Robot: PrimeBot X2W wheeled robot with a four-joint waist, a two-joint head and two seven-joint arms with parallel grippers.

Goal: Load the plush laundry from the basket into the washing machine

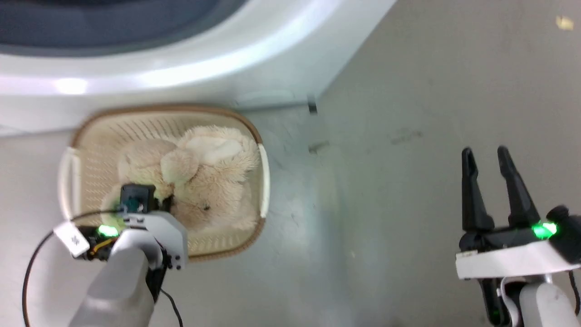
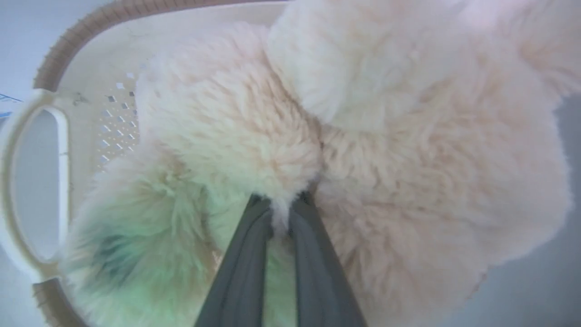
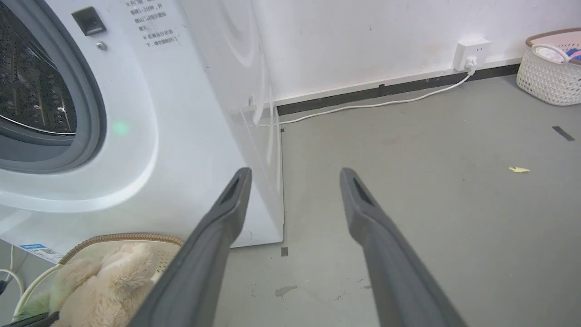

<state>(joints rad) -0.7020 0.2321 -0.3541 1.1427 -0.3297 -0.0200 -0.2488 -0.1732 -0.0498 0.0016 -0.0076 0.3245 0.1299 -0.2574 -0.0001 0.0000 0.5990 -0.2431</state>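
Its tips buried in fur, the left end effector (image 2: 281, 202) pinches the plush laundry (image 2: 408, 159) inside the basket (image 2: 68, 45); the right end effector (image 3: 295, 172) gapes empty.

White-and-grey arms (image 1: 122, 281), black cable (image 1: 28, 272), green lamps (image 1: 542, 229) — right hand (image 1: 485, 154) with two long dark fingers (image 1: 472, 190)

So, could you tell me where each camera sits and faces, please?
Head view: from the head, down at basket and plush by the washer; left gripper pinches plush, right gripper open.
Left wrist view: from that wrist, along its closed fingers into plush.
Right wrist view: from that wrist, toward washer and wall, between its spread fingers.
Shared: all show basket and plush.
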